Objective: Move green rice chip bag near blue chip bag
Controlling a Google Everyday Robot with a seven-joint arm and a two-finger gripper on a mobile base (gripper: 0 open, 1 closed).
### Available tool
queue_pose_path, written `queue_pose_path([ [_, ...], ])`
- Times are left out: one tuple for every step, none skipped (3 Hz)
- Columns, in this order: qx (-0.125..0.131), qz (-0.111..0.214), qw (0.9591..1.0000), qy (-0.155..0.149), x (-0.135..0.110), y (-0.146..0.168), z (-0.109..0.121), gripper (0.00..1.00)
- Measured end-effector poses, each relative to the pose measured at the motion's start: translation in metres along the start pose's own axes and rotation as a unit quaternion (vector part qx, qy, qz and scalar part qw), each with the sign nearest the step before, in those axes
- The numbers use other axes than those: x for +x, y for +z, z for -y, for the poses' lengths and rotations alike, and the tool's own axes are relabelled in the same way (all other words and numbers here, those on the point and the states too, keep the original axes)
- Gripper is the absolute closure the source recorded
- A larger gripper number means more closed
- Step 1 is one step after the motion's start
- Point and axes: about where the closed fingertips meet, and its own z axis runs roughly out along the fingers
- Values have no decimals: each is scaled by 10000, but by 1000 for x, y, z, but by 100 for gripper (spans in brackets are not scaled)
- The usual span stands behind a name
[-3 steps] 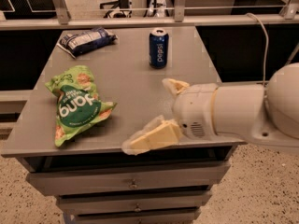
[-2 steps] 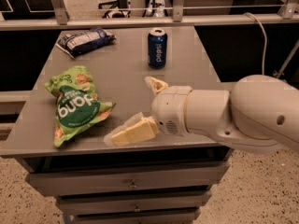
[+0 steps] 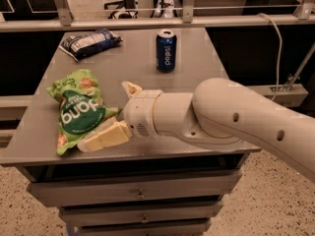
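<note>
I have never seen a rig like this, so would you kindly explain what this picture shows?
There is a single camera view, looking down at a grey table from the front. Where the camera is mounted is not known.

The large cream shape coming in from the right is the robot's one arm. At its end is the gripper, a simple hand with two tan fingers. They are spread open beside the right edge of the green rice chip bag, and the lower one overlaps the bag's lower right edge. The gripper holds nothing.

The green bag lies flat at the table's front left. The blue chip bag lies at the back left corner. A blue Pepsi can stands upright at the back middle. Under the tabletop are drawers.
</note>
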Motion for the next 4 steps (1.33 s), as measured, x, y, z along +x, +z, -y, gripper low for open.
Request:
queue_pose_path([
  [63, -105, 9998, 134, 6, 28, -6, 0],
  [95, -139, 9996, 218, 11, 45, -10, 0],
  [35, -128, 9997, 196, 13, 57, -14, 17],
  [23, -111, 9998, 184, 11, 64, -13, 48],
])
